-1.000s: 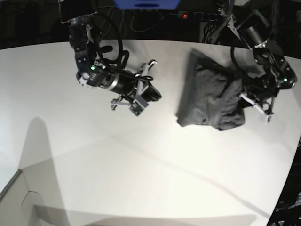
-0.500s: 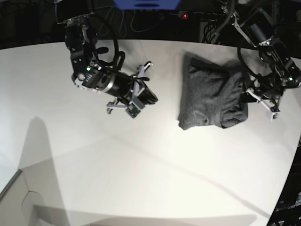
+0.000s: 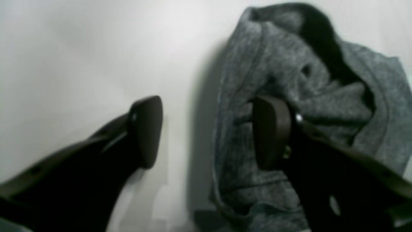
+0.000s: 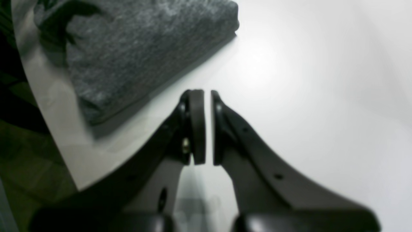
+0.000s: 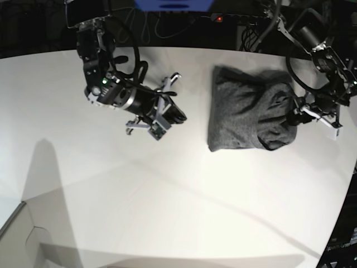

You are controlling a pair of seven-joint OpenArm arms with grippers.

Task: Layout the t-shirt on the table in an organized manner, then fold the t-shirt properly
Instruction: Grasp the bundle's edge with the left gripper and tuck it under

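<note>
At the white desk's [image 5: 167, 195] far right, the left pincer [image 3: 206, 132] has just sprung apart, dropping the dark heather-grey jersey t-shirt [image 5: 245, 111] into a folded bundle; the right pincer [image 4: 204, 127] stays pressed together, empty.

The room behind the blue panel [image 5: 173, 4] is dark, almost black. Just right of the panel, 1 red light [image 5: 219, 19] glows on a dark power strip [image 5: 237, 19], and black cables [image 5: 167, 27] loop below it. The white table [image 5: 184, 190] fills the space below the panel, with a curved far edge. Far below and left of the panel, a broad grey shadow [image 5: 50, 178] lies on it, beside a pale cardboard-like flap [image 5: 14, 237]. The right wrist view shows a soft glare [image 4: 257, 61] on the tabletop and a dim greenish-brown floor [image 4: 19, 180].
</note>
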